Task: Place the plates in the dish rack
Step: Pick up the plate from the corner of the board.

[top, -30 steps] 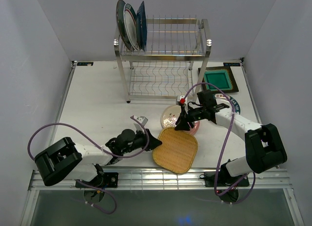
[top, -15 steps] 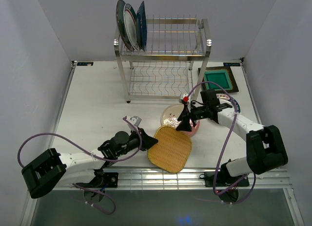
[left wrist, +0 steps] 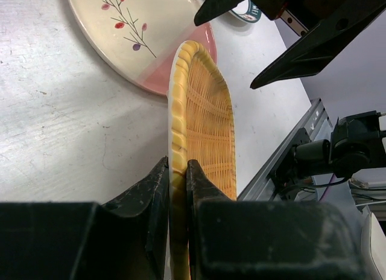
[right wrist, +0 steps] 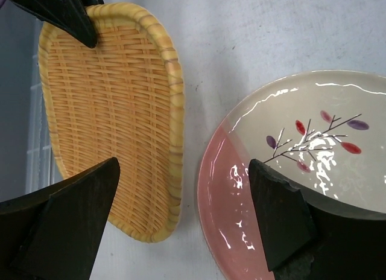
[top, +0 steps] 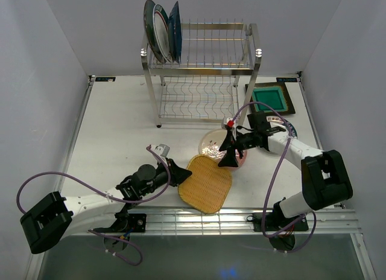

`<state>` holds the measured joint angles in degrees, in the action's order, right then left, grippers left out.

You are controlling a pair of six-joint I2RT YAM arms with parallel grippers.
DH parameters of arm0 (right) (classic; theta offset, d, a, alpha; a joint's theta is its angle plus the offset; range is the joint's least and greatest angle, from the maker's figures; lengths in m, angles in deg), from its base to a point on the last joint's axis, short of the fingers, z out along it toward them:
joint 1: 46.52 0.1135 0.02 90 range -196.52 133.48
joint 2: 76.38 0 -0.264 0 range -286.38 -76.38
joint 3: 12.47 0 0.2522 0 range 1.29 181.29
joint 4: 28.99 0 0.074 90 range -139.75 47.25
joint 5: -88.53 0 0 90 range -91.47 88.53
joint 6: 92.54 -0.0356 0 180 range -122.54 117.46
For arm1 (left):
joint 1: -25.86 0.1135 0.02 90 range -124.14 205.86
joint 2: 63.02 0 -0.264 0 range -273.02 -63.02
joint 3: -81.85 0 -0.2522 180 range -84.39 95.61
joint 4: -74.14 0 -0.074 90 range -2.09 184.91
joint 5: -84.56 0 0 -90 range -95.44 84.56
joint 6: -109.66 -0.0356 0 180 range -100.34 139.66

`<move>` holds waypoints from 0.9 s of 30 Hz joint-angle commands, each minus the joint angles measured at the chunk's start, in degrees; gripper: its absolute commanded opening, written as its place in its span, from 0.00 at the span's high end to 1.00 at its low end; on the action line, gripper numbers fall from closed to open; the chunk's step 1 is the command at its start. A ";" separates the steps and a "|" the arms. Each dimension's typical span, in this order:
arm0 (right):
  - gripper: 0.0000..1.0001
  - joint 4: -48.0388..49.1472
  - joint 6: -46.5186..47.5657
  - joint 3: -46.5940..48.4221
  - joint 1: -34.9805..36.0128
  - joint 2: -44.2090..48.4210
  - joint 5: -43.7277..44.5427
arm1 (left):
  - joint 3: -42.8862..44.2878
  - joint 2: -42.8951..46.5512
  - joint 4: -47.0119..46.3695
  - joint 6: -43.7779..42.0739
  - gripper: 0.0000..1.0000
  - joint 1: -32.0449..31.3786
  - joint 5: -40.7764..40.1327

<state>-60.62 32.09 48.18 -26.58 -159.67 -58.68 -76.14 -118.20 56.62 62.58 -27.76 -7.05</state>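
Note:
The orange woven plate (top: 205, 183) is held up near the table's front edge. My left gripper (top: 174, 173) is shut on its left rim, which shows pinched between the jaws in the left wrist view, gripper (left wrist: 179, 171). The pink-cream floral plate (top: 212, 144) rests flat just behind it, floral plate (right wrist: 301, 141). My right gripper (top: 231, 151) hangs open over the gap between the two, gripper (right wrist: 184, 171), and holds nothing. The dish rack (top: 202, 69) stands at the back with three plates (top: 161, 32) upright at the left of its top tier.
A green square plate (top: 269, 99) lies to the right of the rack. A white colour-rimmed plate (top: 292, 130) is partly hidden under the right arm. The rack's lower shelf (top: 196, 99) holds nothing. A metal rail (top: 241, 215) runs along the near edge.
The right gripper has opened wide and come off the woven plate's far edge. The left gripper has drawn the woven plate to the left.

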 commanded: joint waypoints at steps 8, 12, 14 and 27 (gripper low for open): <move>0.06 -3.58 3.69 3.03 0.45 -4.60 -4.23 | 0.71 -0.81 -3.78 -0.82 1.00 0.01 1.52; 0.06 -3.58 4.13 3.03 1.06 -5.74 -4.31 | 0.54 -0.46 -4.31 -0.73 1.00 0.01 3.08; 0.06 -4.19 4.65 3.55 1.32 -6.79 -4.75 | 0.45 -0.46 -4.48 -0.82 1.00 0.01 3.63; 0.48 -6.82 7.11 4.08 3.96 -8.38 -4.14 | 1.07 -3.71 -6.77 -1.08 1.00 0.10 3.89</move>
<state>-65.98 37.80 50.37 -23.04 -167.75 -61.85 -76.11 -121.78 53.03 62.36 -27.76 -4.10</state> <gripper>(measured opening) 0.541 0.236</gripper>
